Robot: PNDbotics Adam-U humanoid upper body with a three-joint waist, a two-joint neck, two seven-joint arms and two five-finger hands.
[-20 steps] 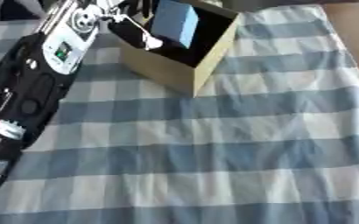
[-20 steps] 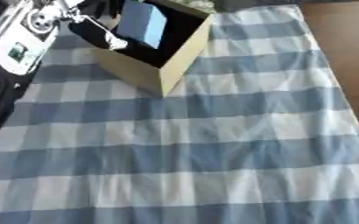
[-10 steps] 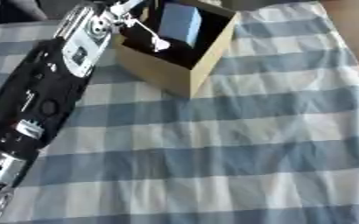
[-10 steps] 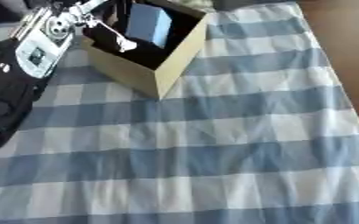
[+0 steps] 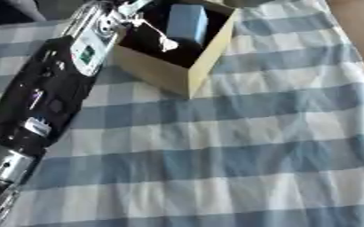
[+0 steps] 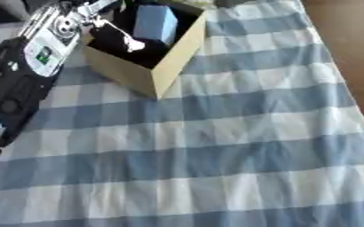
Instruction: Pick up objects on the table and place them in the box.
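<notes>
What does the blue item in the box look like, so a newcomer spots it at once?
On the blue-and-white checked tablecloth stands an open tan cardboard box near the far left. Inside leans a light blue block against the dark interior. It is the only pale blue thing there, beside the left hand.

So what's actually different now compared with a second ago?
Not much. The robot's left arm has moved a little to the right and down, so its hand reaches deeper over the open box. The whole picture also shifted, which is the head moving. The light blue block has shifted right in the box and turned a little; the checked tablecloth looks unchanged.
</notes>
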